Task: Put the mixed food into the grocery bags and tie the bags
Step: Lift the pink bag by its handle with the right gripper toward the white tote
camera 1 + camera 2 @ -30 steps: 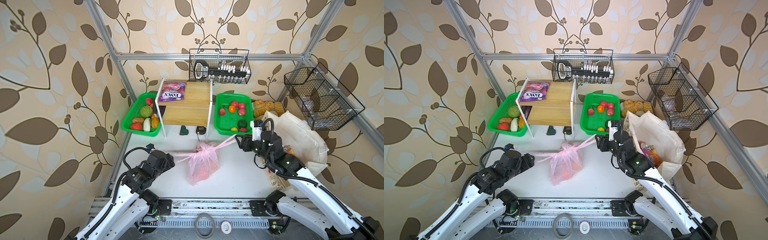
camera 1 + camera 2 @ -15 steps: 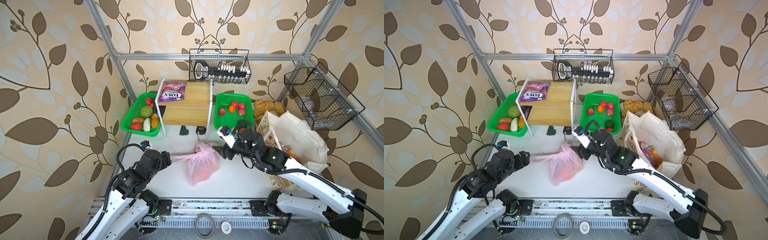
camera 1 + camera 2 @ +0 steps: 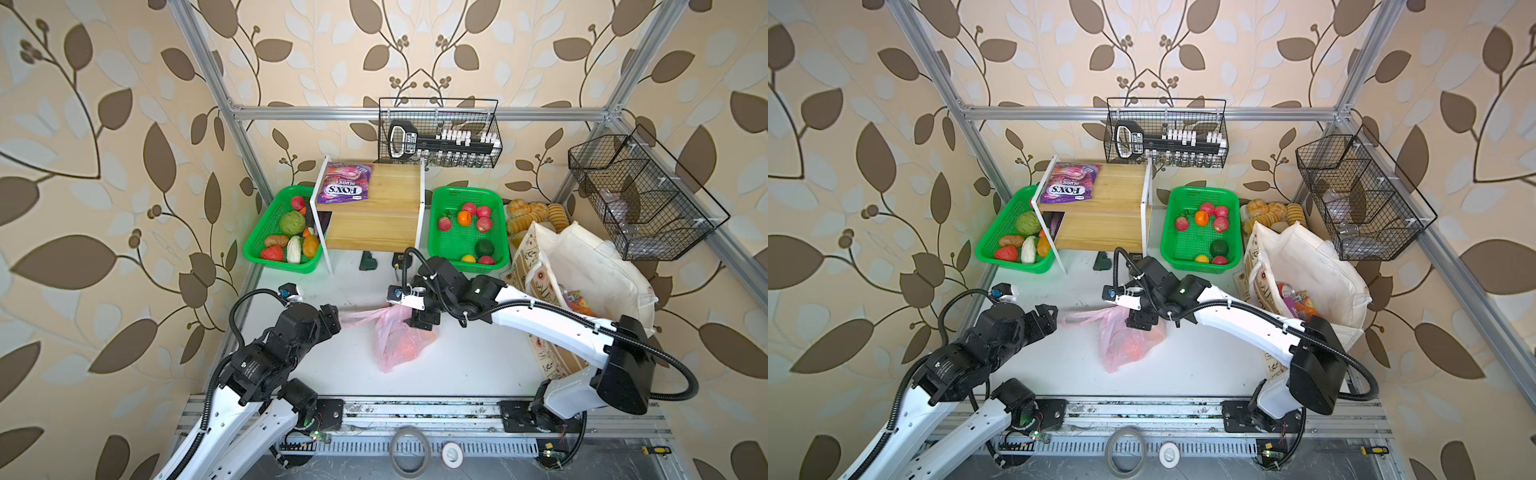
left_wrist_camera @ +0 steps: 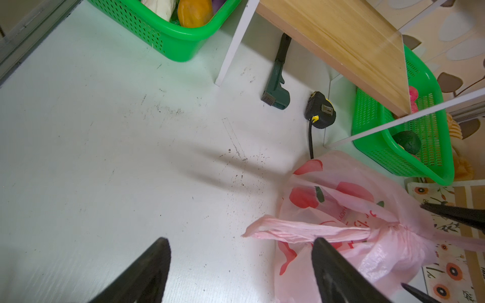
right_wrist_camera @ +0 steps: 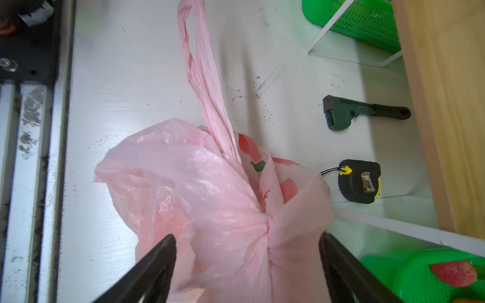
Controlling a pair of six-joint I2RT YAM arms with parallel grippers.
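Pink bag (image 3: 395,343) lies mid counter (image 3: 478,365), neck bunched into a knot (image 5: 267,223). Sth orange-red shows thru the film, can't tell what. One loop handle (image 3: 359,316) sticks out from the knot toward the left edge. R end effector (image 3: 422,320) sits right over the knot. Its jaws are spread wide either side of the bunched neck, gripping nothing. L end effector (image 3: 332,318) is at the handle's free end, jaws also spread. The handle tip is just ahead of the gap, not pinched. Canvas tote (image 3: 590,266) stands at the right edge, mouth open, w/ a red can (image 3: 1285,290) & orange packet (image 3: 1306,307) showing inside. Back edge: wooden shelf (image 3: 374,216) carrying purple FOX'S packet (image 3: 344,189). Left green basket (image 3: 291,267) w/ veg & right green basket (image 3: 467,192) w/ fruit flank it. Tape measure (image 3: 397,262) & green tool (image 3: 368,262) lie at the shelf's front. Bread rolls (image 3: 536,212) sit in back-right corner behind the tote
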